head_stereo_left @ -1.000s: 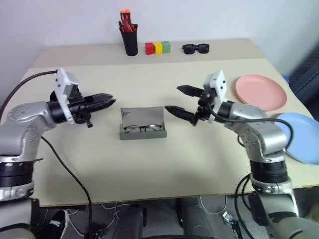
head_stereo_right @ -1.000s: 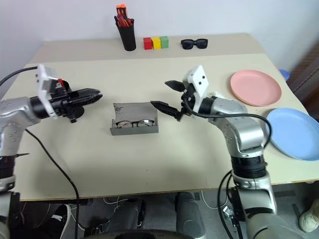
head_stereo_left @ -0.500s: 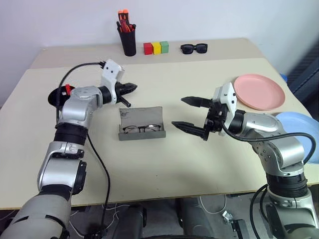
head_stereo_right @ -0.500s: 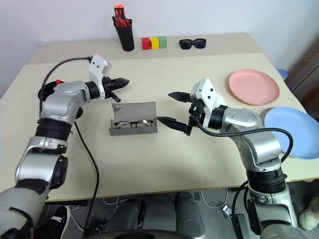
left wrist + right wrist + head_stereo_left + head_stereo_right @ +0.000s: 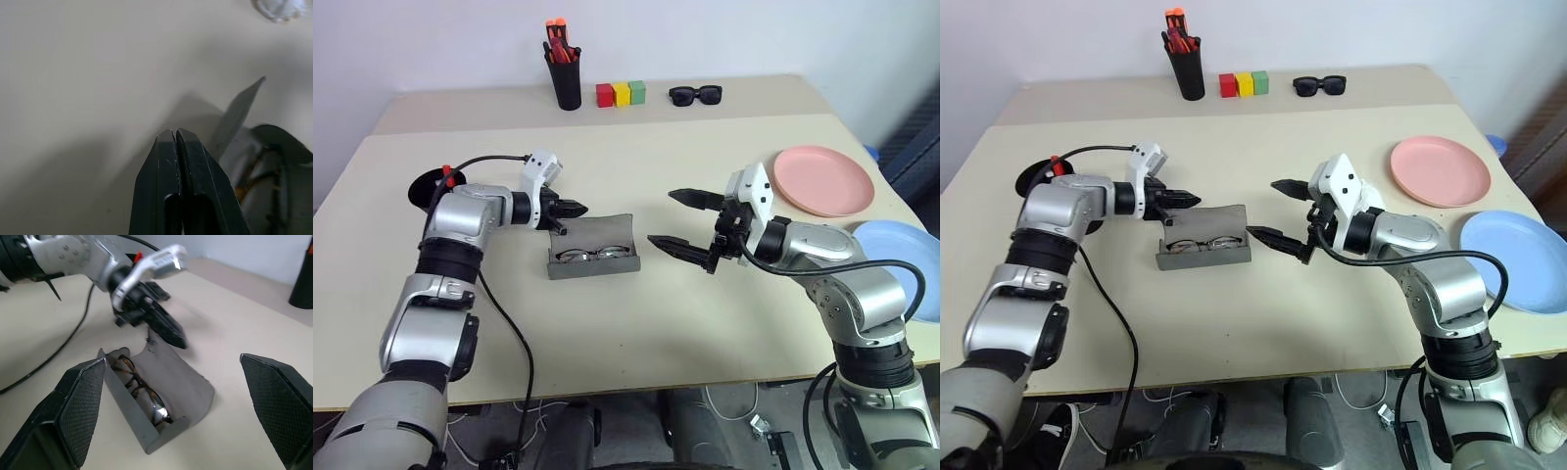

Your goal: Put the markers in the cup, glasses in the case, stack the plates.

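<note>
Grey felt case [image 5: 593, 249] lies mid-table, lid standing open, the wire-frame glasses [image 5: 586, 255] already inside along its front wall. Felt looks soft and light; likely to slide if nudged, so the lid's free top edge seems the place to push, with the base steadied. Right gripper [image 5: 683, 220] hangs just beside the case's right end, fingers spread wide, empty. Left gripper [image 5: 576, 208] sits at the lid's upper left corner, fingers pressed together, holding nothing. Glasses look thin and fragile; best left untouched.
</note>
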You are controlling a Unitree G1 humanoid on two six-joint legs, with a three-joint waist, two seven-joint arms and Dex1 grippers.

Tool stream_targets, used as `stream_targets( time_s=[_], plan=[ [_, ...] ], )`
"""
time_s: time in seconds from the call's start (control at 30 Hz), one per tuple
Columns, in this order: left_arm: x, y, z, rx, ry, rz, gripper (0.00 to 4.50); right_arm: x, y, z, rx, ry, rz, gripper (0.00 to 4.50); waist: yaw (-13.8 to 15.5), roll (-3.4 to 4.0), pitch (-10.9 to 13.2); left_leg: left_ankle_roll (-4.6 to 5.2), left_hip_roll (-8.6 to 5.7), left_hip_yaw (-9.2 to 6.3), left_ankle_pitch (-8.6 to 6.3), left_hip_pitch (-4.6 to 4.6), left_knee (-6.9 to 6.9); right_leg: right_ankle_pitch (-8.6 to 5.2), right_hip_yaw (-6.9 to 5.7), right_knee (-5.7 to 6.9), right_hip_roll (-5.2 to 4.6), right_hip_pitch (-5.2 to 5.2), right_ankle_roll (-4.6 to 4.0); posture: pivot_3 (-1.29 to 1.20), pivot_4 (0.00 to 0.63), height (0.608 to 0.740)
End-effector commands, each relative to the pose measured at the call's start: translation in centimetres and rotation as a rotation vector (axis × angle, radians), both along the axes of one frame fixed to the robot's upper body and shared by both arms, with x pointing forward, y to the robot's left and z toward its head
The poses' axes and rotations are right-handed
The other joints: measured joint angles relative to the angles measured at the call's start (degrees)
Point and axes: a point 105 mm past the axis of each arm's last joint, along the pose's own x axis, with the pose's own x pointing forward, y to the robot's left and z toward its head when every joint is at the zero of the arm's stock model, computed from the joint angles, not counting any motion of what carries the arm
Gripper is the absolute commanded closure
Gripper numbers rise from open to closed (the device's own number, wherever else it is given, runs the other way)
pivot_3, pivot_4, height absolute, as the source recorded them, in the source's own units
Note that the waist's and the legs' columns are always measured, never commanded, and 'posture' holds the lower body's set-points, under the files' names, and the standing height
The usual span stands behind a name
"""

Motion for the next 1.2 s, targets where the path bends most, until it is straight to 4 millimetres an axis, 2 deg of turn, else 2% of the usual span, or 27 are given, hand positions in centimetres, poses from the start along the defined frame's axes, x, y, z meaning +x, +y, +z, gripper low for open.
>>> stream_targets(
  time_s=[0.03,0.17,0.33,0.47,0.57,0.67,0.7,0.8,0.9,1.03,1.2],
  plan=[
    [-2.1,-0.4,0.3,0.001,0.003,-0.114,4.47,0.0,0.3,1.1,0.0,-0.057,0.01,0.0,0.1,0.0,0.0,0.0,0.0,0.0,0.0,-0.01,0.0,0.0,0.0,0.0,0.0,0.0,0.0,0.0,0.15,0.74],
    [-4.1,-0.7,0.0,0.003,0.023,-0.186,4.47,0.1,0.2,0.9,-0.009,-0.056,0.009,0.0,0.4,0.0,0.0,0.0,0.0,-0.01,0.0,-0.05,0.04,0.0,0.0,0.0,-0.01,0.0,0.0,0.0,0.15,0.74],
    [-6.1,-0.9,-2.4,0.044,-0.003,-0.259,4.47,0.4,0.1,0.8,-0.023,-0.063,-0.002,0.0,0.4,0.0,0.0,0.0,0.0,-0.03,0.0,-0.02,0.05,0.0,0.0,0.0,-0.01,0.04,0.0,0.0,0.15,0.74],
    [-4.7,-1.4,-0.6,-0.061,-0.083,-0.169,4.47,0.6,-0.2,1.0,-0.029,-0.071,-0.013,0.0,0.9,0.0,0.0,0.0,-0.01,-0.04,0.0,0.02,0.09,0.0,-0.01,0.0,-0.02,0.12,0.0,0.0,0.15,0.74],
    [-4.5,-1.4,0.7,-0.096,-0.13,-0.173,4.47,1.0,-0.7,1.1,-0.031,-0.071,-0.042,0.0,0.9,0.0,0.0,0.0,-0.01,-0.04,0.0,0.01,0.1,0.0,-0.01,0.0,-0.02,0.12,0.0,0.0,0.15,0.74],
    [-3.9,-1.3,3.7,-0.235,-0.168,-0.165,3.65,1.6,-2.1,1.1,-0.05,-0.075,-0.102,0.0,0.9,0.0,0.0,0.0,0.0,-0.04,0.0,0.0,0.09,0.0,-0.01,0.0,-0.01,0.09,0.0,0.0,0.15,0.74],
    [-3.5,-1.2,4.6,-0.27,-0.187,-0.152,3.13,1.8,-2.7,1.2,-0.056,-0.077,-0.127,0.0,1.0,0.0,0.0,0.0,-0.01,-0.04,0.0,-0.02,0.1,0.0,-0.01,0.01,-0.01,0.08,0.0,0.0,0.15,0.74],
    [-3.2,-1.1,6.5,-0.321,-0.254,-0.16,1.6,2.4,-4.8,1.3,-0.082,-0.078,-0.215,0.0,1.4,0.0,0.0,0.0,-0.02,-0.02,0.0,-0.02,0.11,0.0,-0.01,-0.01,-0.03,0.08,0.0,0.0,0.15,0.74],
    [-3.5,-1.7,9.0,-0.447,-0.291,-0.205,0.11,3.2,-8.6,1.0,-0.146,-0.054,-0.368,0.0,1.8,0.0,0.0,0.0,-0.02,0.0,0.0,-0.02,0.1,0.0,-0.01,-0.03,-0.03,0.08,0.0,0.0,0.15,0.74],
    [-6.1,-3.3,10.7,-0.585,-0.273,-0.383,0.01,3.8,-15.4,0.1,-0.211,0.035,-0.635,0.0,2.0,-0.01,0.0,0.0,-0.04,0.0,0.0,-0.06,0.12,0.0,-0.01,-0.05,-0.05,0.1,0.0,0.0,0.15,0.74],
    [-6.8,-4.3,9.7,-0.573,-0.23,-0.438,0.01,1.2,-22.5,-3.9,-0.517,0.192,-0.877,0.0,1.9,0.0,0.0,0.01,-0.03,0.02,-0.01,-0.01,0.08,0.0,-0.01,-0.03,-0.04,0.1,0.0,0.0,0.15,0.74]
  ],
)
